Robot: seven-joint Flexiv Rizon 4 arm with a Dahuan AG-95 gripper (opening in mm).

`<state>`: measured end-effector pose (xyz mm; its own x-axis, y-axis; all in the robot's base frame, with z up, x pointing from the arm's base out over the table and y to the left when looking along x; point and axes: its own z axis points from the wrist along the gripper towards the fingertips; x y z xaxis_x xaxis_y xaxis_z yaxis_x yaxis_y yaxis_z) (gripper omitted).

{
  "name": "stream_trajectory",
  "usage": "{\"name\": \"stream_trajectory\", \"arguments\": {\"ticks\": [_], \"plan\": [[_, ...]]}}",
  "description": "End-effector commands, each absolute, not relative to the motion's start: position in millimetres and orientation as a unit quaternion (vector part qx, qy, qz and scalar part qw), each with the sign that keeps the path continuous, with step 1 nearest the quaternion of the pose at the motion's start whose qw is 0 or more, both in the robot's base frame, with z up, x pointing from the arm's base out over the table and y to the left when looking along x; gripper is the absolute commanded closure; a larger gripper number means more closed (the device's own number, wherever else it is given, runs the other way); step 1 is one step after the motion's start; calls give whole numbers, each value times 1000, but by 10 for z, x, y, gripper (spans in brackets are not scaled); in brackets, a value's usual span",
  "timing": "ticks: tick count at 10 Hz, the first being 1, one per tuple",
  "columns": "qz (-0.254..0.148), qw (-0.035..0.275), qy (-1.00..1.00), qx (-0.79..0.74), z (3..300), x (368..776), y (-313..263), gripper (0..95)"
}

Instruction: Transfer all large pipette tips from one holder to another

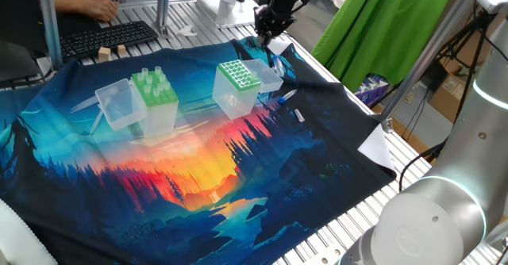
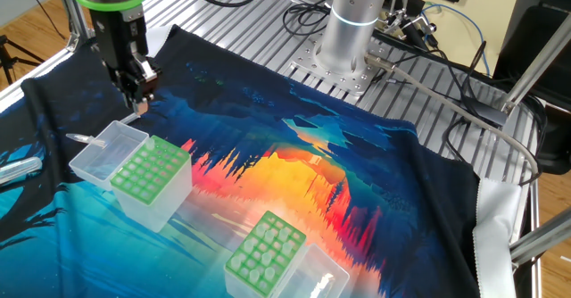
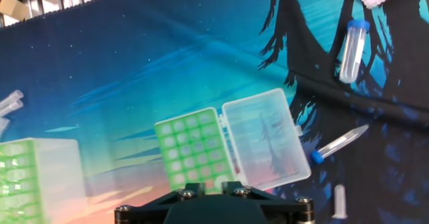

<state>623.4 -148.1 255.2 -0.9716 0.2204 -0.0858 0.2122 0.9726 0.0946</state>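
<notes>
The holder with the plain light-green top (image 1: 156,90) stands left of centre with several clear large pipette tips (image 1: 151,78) upright in it. It also shows in the other fixed view (image 2: 264,252) and at the left edge of the hand view (image 3: 27,177). The box with the dotted-grid green top (image 1: 237,74) stands to its right, lid open, and also shows in the other fixed view (image 2: 150,169) and the hand view (image 3: 191,150). My gripper (image 1: 267,41) hangs high above that box. In the other fixed view (image 2: 140,100) its fingers look closed together, with nothing seen between them.
Capped clear tubes lie on the cloth beyond the dotted-top box (image 3: 353,41), (image 3: 338,143). The light-green holder's open lid (image 1: 119,105) lies beside it. A keyboard (image 1: 107,36) and a person's hand sit at the table's back. The arm's base (image 2: 350,21) stands on the slotted table.
</notes>
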Motion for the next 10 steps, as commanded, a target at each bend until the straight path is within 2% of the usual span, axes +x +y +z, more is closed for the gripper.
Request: {"name": "stream_trajectory", "arguments": {"ticks": [1, 7, 8, 10], "plan": [[44, 39, 988, 140, 2625, 6216, -1268, 950], [43, 27, 977, 209, 2629, 6163, -701, 950], [42, 27, 973, 223, 2575, 6159, -580, 760], [42, 27, 971, 236, 2488, 6161, -455, 760]]}}
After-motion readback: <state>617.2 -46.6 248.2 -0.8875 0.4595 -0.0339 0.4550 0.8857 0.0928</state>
